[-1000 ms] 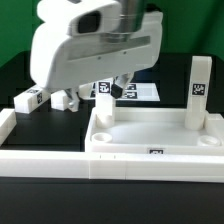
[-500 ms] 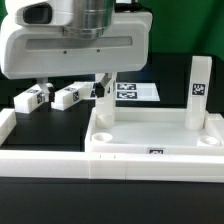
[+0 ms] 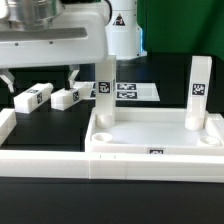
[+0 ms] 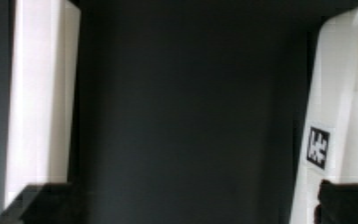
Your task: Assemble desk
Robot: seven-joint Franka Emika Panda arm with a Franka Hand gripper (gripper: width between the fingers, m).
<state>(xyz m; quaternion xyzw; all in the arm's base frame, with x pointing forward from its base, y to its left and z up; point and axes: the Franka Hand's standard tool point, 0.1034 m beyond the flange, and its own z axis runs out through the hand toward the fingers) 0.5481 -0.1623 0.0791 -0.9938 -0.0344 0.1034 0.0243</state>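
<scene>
The white tray-like tabletop (image 3: 155,135) lies at the front right of the exterior view. Two tagged legs stand upright in it, one at its far left corner (image 3: 105,88) and one at its far right corner (image 3: 200,88). Two more legs (image 3: 35,98) (image 3: 68,97) lie loose on the black table to the exterior view's left. My gripper (image 3: 38,78) hangs open and empty just above and behind these loose legs. In the wrist view the gripper (image 4: 197,205) is open over dark table. The tabletop's tagged edge (image 4: 345,130) runs along one side and a white bar (image 4: 43,90) along the other.
The marker board (image 3: 138,92) lies flat behind the tabletop. The long white border rail (image 3: 40,158) runs along the front left, with its end post at the exterior view's left edge. The arm's white body fills the upper left.
My gripper has moved up and to the exterior view's left, away from the left upright leg, which stays standing in the tabletop. The two loose legs are now in full view.
</scene>
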